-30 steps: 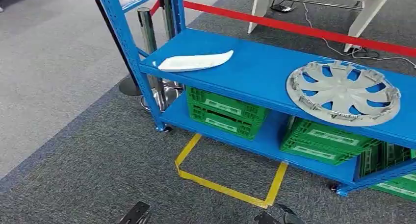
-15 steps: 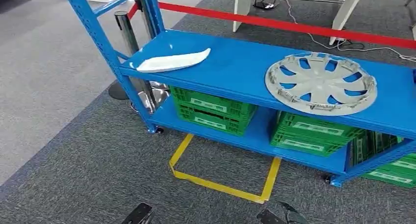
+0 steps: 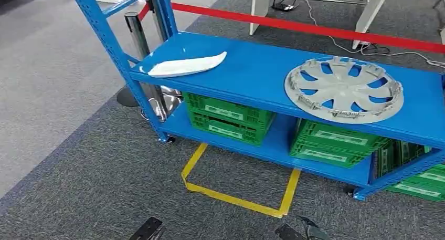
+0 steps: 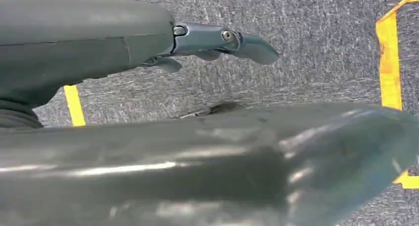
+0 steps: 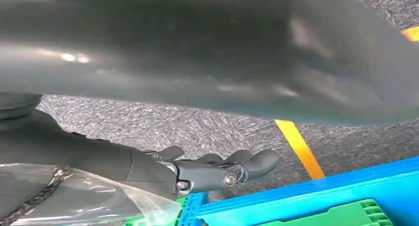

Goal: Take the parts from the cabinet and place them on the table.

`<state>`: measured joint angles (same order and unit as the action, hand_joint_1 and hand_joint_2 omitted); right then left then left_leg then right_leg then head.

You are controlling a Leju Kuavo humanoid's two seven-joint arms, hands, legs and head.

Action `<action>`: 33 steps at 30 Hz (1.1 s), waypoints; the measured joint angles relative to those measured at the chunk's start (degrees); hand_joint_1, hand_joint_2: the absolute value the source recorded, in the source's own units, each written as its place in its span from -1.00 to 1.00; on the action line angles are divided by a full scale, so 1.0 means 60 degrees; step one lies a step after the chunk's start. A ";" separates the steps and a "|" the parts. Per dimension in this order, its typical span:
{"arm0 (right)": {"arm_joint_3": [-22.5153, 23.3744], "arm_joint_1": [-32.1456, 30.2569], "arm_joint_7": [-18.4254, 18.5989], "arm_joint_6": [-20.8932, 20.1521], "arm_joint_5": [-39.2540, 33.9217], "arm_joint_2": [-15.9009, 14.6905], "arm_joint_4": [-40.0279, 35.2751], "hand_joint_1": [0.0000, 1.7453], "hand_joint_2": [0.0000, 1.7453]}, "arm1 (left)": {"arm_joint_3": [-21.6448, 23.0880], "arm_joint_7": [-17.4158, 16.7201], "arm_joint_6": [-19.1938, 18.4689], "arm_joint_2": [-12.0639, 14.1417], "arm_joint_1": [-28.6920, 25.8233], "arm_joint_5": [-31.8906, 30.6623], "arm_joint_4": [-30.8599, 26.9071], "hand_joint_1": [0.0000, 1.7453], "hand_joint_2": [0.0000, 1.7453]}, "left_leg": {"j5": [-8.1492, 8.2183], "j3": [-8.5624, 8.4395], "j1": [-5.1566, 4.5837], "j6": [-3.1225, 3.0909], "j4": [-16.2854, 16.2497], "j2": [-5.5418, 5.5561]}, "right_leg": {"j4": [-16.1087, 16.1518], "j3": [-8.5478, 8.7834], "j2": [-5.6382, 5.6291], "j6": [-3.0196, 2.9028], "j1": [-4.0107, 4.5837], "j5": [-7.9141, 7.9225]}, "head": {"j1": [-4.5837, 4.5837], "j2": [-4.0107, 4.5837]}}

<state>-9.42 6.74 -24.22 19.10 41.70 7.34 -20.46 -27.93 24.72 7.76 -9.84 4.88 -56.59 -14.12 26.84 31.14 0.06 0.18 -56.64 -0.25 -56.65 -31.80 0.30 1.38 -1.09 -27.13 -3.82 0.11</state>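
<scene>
Blue painted steel makes up the wheeled shelving cabinet (image 3: 252,72), whose upper shelf carries both parts. A round silver-grey plastic hubcap (image 3: 343,89) with curved spokes and a notched rim lies flat toward the right of that shelf, close to its near edge. A slim white curved trim piece (image 3: 186,65), smooth and tapering to a point, lies at the left end, also by the near edge, well apart from the hubcap.

Both parts lie far ahead of the robot's hands, which hang low. In the head view the left hand (image 3: 147,230) shows as a dark sliver at the near edge over the carpet, and the right hand (image 3: 299,231) likewise to the right. The left wrist view shows the left hand (image 4: 217,42) with its dark fingers (image 4: 247,44) extended and loosely apart, holding nothing. The right wrist view shows the right hand (image 5: 217,170) with its fingers (image 5: 259,160) gently curved, apart, and empty.

Green ribbed plastic crates (image 3: 225,116) with slotted sides sit stacked on the lower shelf. A yellow tape outline (image 3: 236,198) marks the speckled grey carpet (image 3: 94,166) in front of the cabinet. A red barrier band (image 3: 304,25) runs behind it from chrome posts (image 3: 137,38).
</scene>
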 joint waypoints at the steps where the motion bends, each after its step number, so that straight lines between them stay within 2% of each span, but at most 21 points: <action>1: 0.0004 0.0015 0.0000 0.0000 0.0000 0.0011 0.0000 -1.00 -1.00 | 0.0000 0.0000 0.0004 -0.0014 0.0000 0.0000 0.0000 -1.00 -1.00 | -0.0087 -0.0059 -0.0005 -0.0161 0.0194 -0.0008 | 0.0117 0.0057 -0.0023 0.0058 0.0029 0.0047 | -0.0019 0.0000; 2: 0.0007 0.0010 -0.0004 0.0000 0.0000 0.0008 -0.0015 -1.00 -1.00 | -0.0004 -0.0004 0.0004 -0.0036 -0.0004 0.0000 0.0000 -1.00 -1.00 | -0.0296 -0.0269 0.0144 -0.0234 0.0581 -0.0040 | 0.0109 0.0037 -0.0039 0.0059 0.0052 0.0003 | -0.0026 0.0000; 3: 0.0007 0.0011 -0.0011 0.0000 -0.0004 0.0008 -0.0015 -1.00 -1.00 | -0.0004 0.0000 0.0004 -0.0029 0.0016 0.0000 0.0000 -1.00 -1.00 | -0.0362 -0.0358 0.0136 -0.0252 0.0737 -0.0110 | -0.0072 -0.0055 -0.0050 0.0087 0.0075 -0.0168 | 0.0058 0.0000; 6: 0.0007 0.0008 -0.0004 -0.0007 -0.0004 0.0011 -0.0011 -1.00 -1.00 | -0.0007 0.0000 0.0004 -0.0047 0.0022 -0.0004 0.0000 -1.00 -1.00 | -0.0404 -0.0340 0.0177 -0.0226 0.0790 -0.0217 | -0.2118 -0.1046 -0.0059 0.0232 -0.0019 -0.1136 | 0.0080 0.0000; 7: 0.0014 -0.0022 0.0007 -0.0007 -0.0004 0.0008 -0.0011 -1.00 -1.00 | -0.0007 -0.0004 0.0004 -0.0047 0.0009 0.0000 0.0000 -1.00 -1.00 | -0.0392 -0.0340 0.0191 -0.0201 0.0783 -0.0264 | -0.2631 -0.1314 -0.0055 0.0297 -0.0067 -0.1255 | 0.0072 0.0000; 9: 0.0051 -0.0057 0.0011 -0.0007 -0.0004 0.0001 -0.0011 -1.00 -1.00 | -0.0015 -0.0004 0.0004 -0.0054 -0.0005 -0.0004 0.0000 -1.00 -1.00 | -0.0317 -0.0340 0.0294 -0.0056 0.0688 -0.0381 | -0.2148 -0.1127 -0.0015 0.0437 -0.0159 -0.0731 | 0.0072 0.0000; 11: 0.0073 -0.0032 0.0011 -0.0007 -0.0004 0.0001 -0.0011 -1.00 -1.00 | -0.0018 -0.0004 0.0000 -0.0069 -0.0003 -0.0004 0.0000 -1.00 -1.00 | -0.0128 -0.0308 0.0447 0.0187 0.0402 -0.0519 | -0.0459 -0.0265 0.0297 0.0640 -0.0279 0.0103 | 0.0080 0.0000; 12: 0.0073 -0.0002 0.0007 -0.0011 -0.0004 0.0036 -0.0011 -1.00 -1.00 | -0.0029 -0.0004 0.0000 0.0003 0.0007 -0.0004 -0.0004 -1.00 -1.00 | -0.0013 -0.0268 0.0405 0.0324 0.0223 -0.0575 | -0.0256 -0.0162 0.0629 0.0713 -0.0222 -0.0178 | 0.0130 0.0000; 13: 0.0077 0.0039 0.0004 -0.0018 0.0000 0.0110 -0.0019 -1.00 -1.00 | -0.0047 -0.0011 0.0000 0.0011 0.0010 -0.0004 -0.0007 -1.00 -1.00 | 0.0146 -0.0213 0.0368 0.0423 0.0027 -0.0632 | -0.0278 -0.0124 0.0536 0.0490 -0.0266 -0.0147 | 0.0171 0.0000; 14: 0.0087 0.0028 0.0007 -0.0015 0.0000 0.0092 -0.0015 -1.00 -1.00 | -0.0058 -0.0011 0.0004 -0.0011 0.0019 -0.0029 -0.0007 -1.00 -1.00 | 0.0142 -0.0230 0.0337 0.0446 0.0046 -0.0675 | -0.0393 -0.0181 0.0390 0.0240 -0.0258 -0.0203 | 0.0046 0.0000; 17: 0.0091 0.0001 0.0011 -0.0011 -0.0004 0.0088 -0.0018 -1.00 -1.00 | -0.0076 -0.0011 0.0004 -0.0018 0.0016 -0.0029 -0.0007 -1.00 -1.00 | 0.0172 -0.0281 0.0427 0.0538 0.0006 -0.0793 | -0.0483 -0.0291 0.0130 0.0032 -0.0223 -0.0170 | -0.0054 0.0000; 19: 0.0102 0.0011 0.0007 -0.0007 -0.0004 0.0088 -0.0018 -1.00 -1.00 | -0.0084 -0.0011 0.0004 -0.0014 0.0029 -0.0029 -0.0007 -1.00 -1.00 | 0.0889 0.0036 0.0427 0.0484 -0.0828 -0.0250 | -0.0441 -0.0310 -0.0025 -0.0093 -0.0191 -0.0103 | -0.0084 0.0000; 21: 0.0102 0.0034 0.0004 -0.0007 0.0000 0.0088 -0.0018 -1.00 -1.00 | -0.0095 -0.0011 0.0004 -0.0014 0.0001 -0.0033 -0.0007 -1.00 -1.00 | 0.1668 0.0776 0.0358 0.0417 -0.2486 -0.0082 | -0.0431 -0.0377 -0.0229 -0.0177 -0.0128 -0.0057 | -0.0121 0.0000; 22: 0.0102 0.0014 0.0007 -0.0007 0.0000 0.0088 -0.0018 -1.00 -1.00 | -0.0095 -0.0011 0.0004 -0.0014 -0.0018 -0.0033 -0.0007 -1.00 -1.00 | 0.1859 0.1079 0.0325 0.0354 -0.3127 -0.0068 | -0.0432 -0.0402 -0.0356 -0.0202 -0.0084 -0.0044 | -0.0117 0.0000; 24: 0.0106 -0.0025 0.0007 -0.0011 0.0000 0.0088 -0.0018 -1.00 -1.00 | -0.0095 -0.0011 0.0004 -0.0018 -0.0038 -0.0033 -0.0007 -1.00 -1.00 | 0.1508 0.1037 0.0231 0.0171 -0.2958 -0.0040 | -0.0432 -0.0419 -0.0613 -0.0232 0.0004 -0.0019 | -0.0113 0.0000; 26: 0.0109 -0.0009 0.0007 -0.0011 0.0004 0.0088 -0.0022 -1.00 -1.00 | -0.0095 -0.0011 0.0004 -0.0029 -0.0031 -0.0033 -0.0007 -1.00 -1.00 | 0.0621 0.0341 0.0112 -0.0109 -0.1405 0.0172 | -0.0428 -0.0412 -0.0903 -0.0240 0.0080 0.0025 | -0.0110 0.0000; 27: 0.0106 -0.0004 0.0004 -0.0015 0.0018 0.0092 -0.0026 -1.00 -1.00 | -0.0098 -0.0011 0.0004 -0.0025 -0.0028 -0.0033 -0.0007 -1.00 -1.00 | 0.0299 0.0004 0.0042 -0.0298 -0.0639 0.0580 | -0.0419 -0.0423 -0.1018 -0.0233 0.0053 0.0048 | -0.0121 0.0000; 28: 0.0113 0.0019 0.0007 -0.0018 0.0022 0.0128 -0.0026 -1.00 -1.00 | -0.0117 -0.0011 0.0007 0.0055 -0.0030 -0.0033 -0.0007 -1.00 -1.00 | 0.0415 -0.0076 0.0065 -0.0447 -0.0402 0.0915 | -0.0443 -0.0463 -0.1084 -0.0187 0.0117 0.0066 | -0.0051 0.0000; 31: 0.0117 -0.0022 0.0004 -0.0022 0.0022 0.0113 -0.0026 -1.00 -1.00 | -0.0124 -0.0018 0.0007 0.0011 0.0001 -0.0058 -0.0007 -1.00 -1.00 | 0.0361 -0.0101 -0.0022 -0.0361 -0.0258 0.0700 | -0.0328 -0.0558 -0.1424 0.0028 -0.0033 0.0197 | -0.0157 0.0000; 32: 0.0120 -0.0043 0.0004 -0.0022 0.0022 0.0102 -0.0026 -1.00 -1.00 | -0.0124 -0.0018 0.0007 -0.0018 0.0017 -0.0058 -0.0007 -1.00 -1.00 | 0.0242 -0.0145 0.0059 -0.0309 -0.0079 0.0581 | -0.0280 -0.0706 -0.1541 0.0121 0.0027 0.0243 | -0.0135 0.0000; 33: 0.0131 -0.0064 0.0004 -0.0018 0.0018 0.0084 -0.0026 -1.00 -1.00 | -0.0127 -0.0018 0.0007 -0.0032 0.0043 -0.0058 -0.0011 -1.00 -1.00 | 0.0157 -0.0171 0.0089 -0.0255 0.0039 0.0437 | -0.0414 -0.0718 -0.1109 0.0090 0.0010 0.0130 | -0.0124 0.0000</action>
<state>-8.63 6.36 -24.20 18.99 41.81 7.85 -20.61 -28.70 24.61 7.80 -10.03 5.13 -56.94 -14.19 27.78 30.11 0.60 -1.36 -56.41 2.37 -59.13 -36.10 -6.35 1.91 -1.03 -26.35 -4.57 0.11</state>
